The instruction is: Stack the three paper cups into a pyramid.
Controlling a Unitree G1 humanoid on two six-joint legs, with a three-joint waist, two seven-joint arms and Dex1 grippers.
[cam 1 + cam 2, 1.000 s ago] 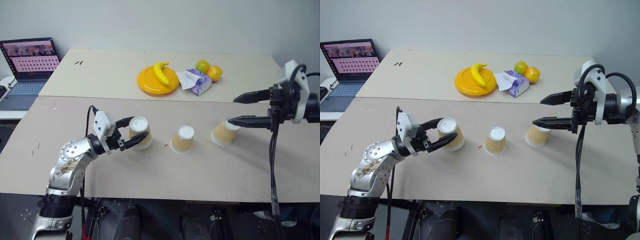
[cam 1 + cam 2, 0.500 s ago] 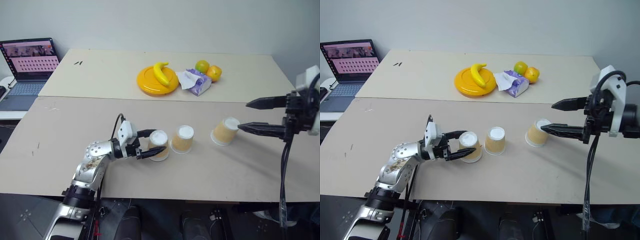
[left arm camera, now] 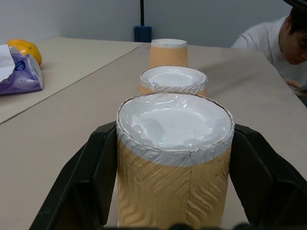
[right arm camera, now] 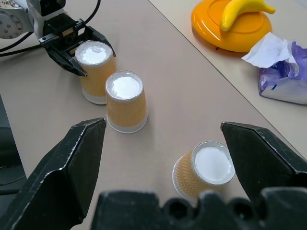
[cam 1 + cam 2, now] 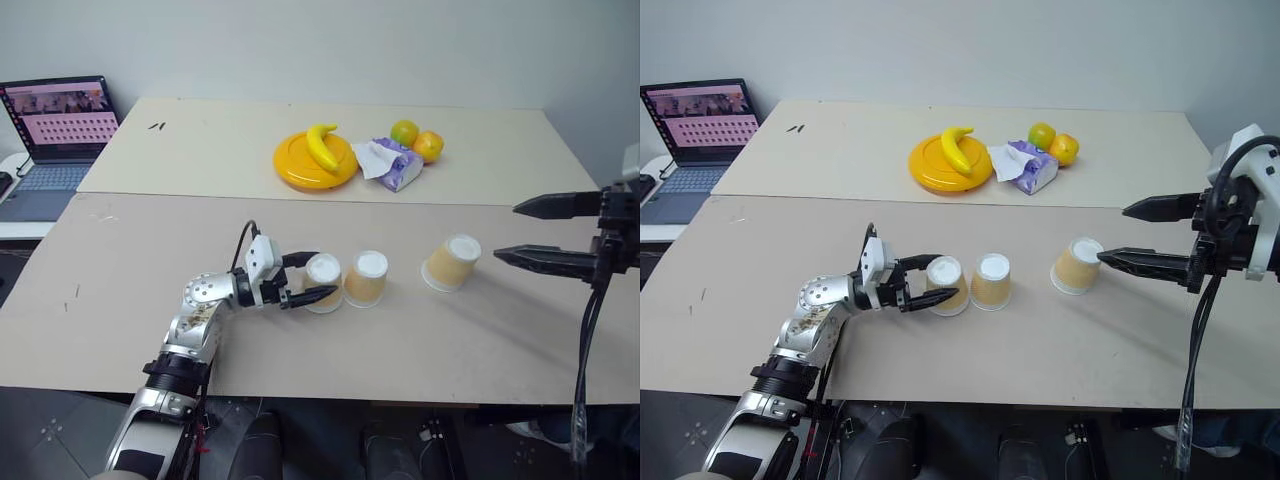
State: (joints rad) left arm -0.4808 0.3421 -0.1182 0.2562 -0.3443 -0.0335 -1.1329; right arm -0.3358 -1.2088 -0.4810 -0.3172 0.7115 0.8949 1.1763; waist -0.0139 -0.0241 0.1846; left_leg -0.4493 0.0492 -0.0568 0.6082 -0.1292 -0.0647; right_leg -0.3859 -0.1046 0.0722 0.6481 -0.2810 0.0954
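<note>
Three tan ribbed paper cups stand upside down in a row on the near table. My left gripper (image 5: 325,275) is shut on the left cup (image 5: 322,283), one black finger (image 3: 98,163) on each side of it. This cup stands right beside the middle cup (image 5: 366,278), almost touching it. The right cup (image 5: 451,262) stands apart, farther right. My right gripper (image 5: 506,230) hovers open to the right of that cup, holding nothing. From the right wrist, only the right cup shows between its spread fingers (image 4: 72,163).
On the far table are a yellow plate (image 5: 300,170) with a banana (image 5: 322,145), a purple tissue pack (image 5: 392,165) and two round fruits (image 5: 428,146). A laptop (image 5: 60,130) sits at the far left. A person (image 3: 283,43) sits beyond the table.
My left gripper has carried the left cup rightward and down until it stands next to the middle cup. My right gripper has drawn back to the right, away from the right cup.
</note>
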